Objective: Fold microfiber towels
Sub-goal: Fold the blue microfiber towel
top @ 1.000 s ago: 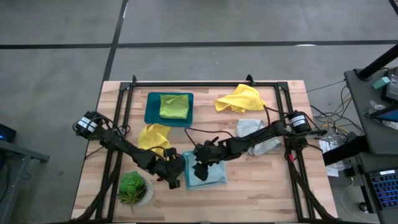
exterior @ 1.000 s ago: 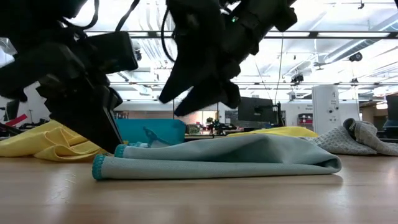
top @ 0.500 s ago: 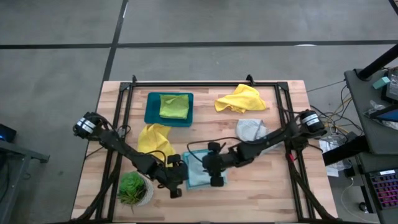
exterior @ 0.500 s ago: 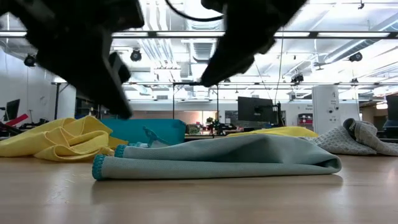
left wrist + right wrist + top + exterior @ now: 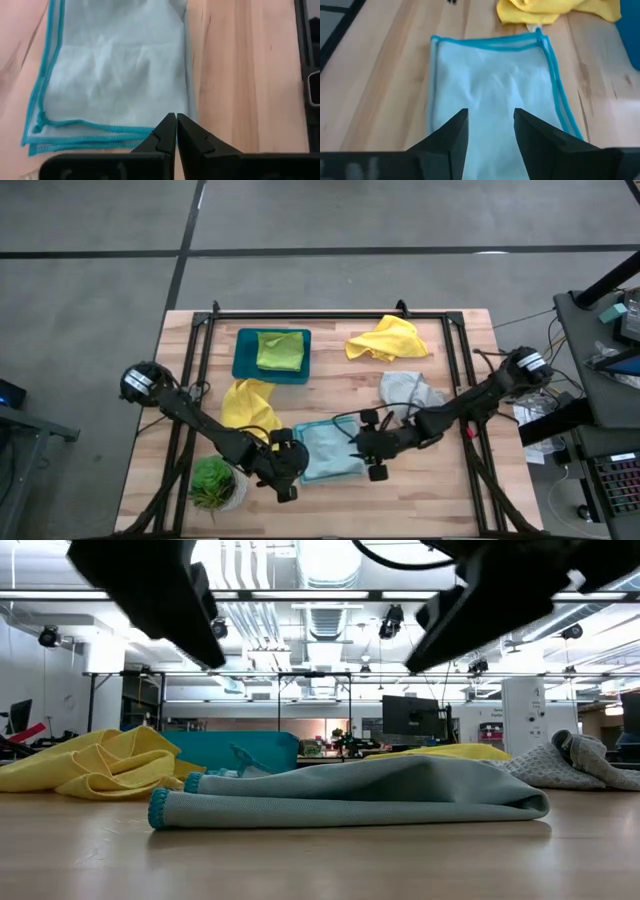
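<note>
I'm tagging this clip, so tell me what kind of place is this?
Probably a robotics lab or open workshop: a wooden table with two robot arms, exposed ceiling ducts with strip lights, and a computer monitor on benches behind.

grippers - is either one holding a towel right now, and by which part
Nothing is held. The left gripper is shut on nothing beside the light blue towel; the right gripper is open above it.

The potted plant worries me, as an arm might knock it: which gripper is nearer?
Left. The left gripper sits just beside the potted plant; the right gripper is across the light blue towel.
</note>
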Available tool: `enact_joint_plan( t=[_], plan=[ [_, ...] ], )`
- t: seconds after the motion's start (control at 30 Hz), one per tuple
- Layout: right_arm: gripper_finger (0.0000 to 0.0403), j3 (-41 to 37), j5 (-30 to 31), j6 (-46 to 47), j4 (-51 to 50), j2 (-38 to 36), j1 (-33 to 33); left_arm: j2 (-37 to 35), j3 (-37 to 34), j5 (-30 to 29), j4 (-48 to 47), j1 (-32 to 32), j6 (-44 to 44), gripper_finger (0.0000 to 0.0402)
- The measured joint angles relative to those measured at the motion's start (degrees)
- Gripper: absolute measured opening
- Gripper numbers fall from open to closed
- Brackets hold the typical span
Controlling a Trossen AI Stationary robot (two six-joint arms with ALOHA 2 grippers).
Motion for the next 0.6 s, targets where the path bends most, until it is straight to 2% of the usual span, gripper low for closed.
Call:
enact_joint_plan(
  t=[0.07, 0.27, 0.37, 0.5, 0.6],
  plan=[
    [0.0155, -2.4, 0.0, 0.7, 1.5, -1.7, 0.0, 1.4, 2.3, 0.4, -0.4, 0.0, -0.2, 0.0],
    [0.0183, -8.2, -0.1, 1.0, 6.5, -3.8, 0.4, 10.3, 14.2, 1.8, -15.8, -0.1, 0.8, 0.0],
    [0.0197, -10.0, -0.1, 1.0, 9.0, -3.8, 0.4, 14.0, 19.2, 1.8, -19.6, -0.1, 3.0, 0.0],
    [0.0209, -11.1, -0.1, 1.0, 11.3, -2.3, 0.4, 15.4, 21.5, 2.0, -20.2, 0.1, 4.9, 0.0003],
    [0.0211, -11.4, -0.1, 0.9, 12.5, -1.2, 0.7, 16.3, 21.4, 3.4, -20.3, 0.1, 4.8, 0.0027]
  ],
)
